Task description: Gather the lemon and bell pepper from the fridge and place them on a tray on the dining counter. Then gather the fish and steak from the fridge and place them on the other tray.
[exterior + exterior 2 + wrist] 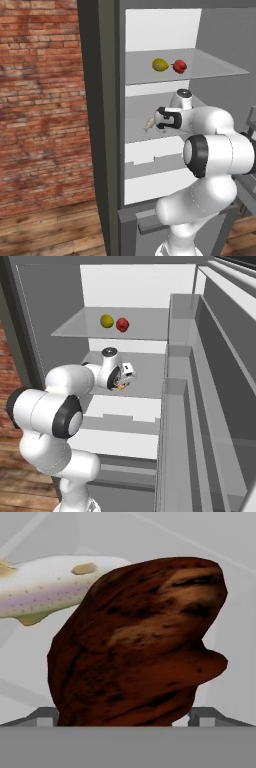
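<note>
Steak sits right up close in your hand view, w/ the fish just behind it, to its left. Your gripper has its fingers spread wide, one tip each side of the meat, not clenched on it. From the base views, you've got the lemon and bell pepper side by side, one shelf up in the open fridge.

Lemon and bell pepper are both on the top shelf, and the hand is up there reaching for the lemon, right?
Not quite. The lemon and bell pepper are on the top shelf, but the hand is one shelf lower, at the steak beside the fish. The left base view shows this.
</note>
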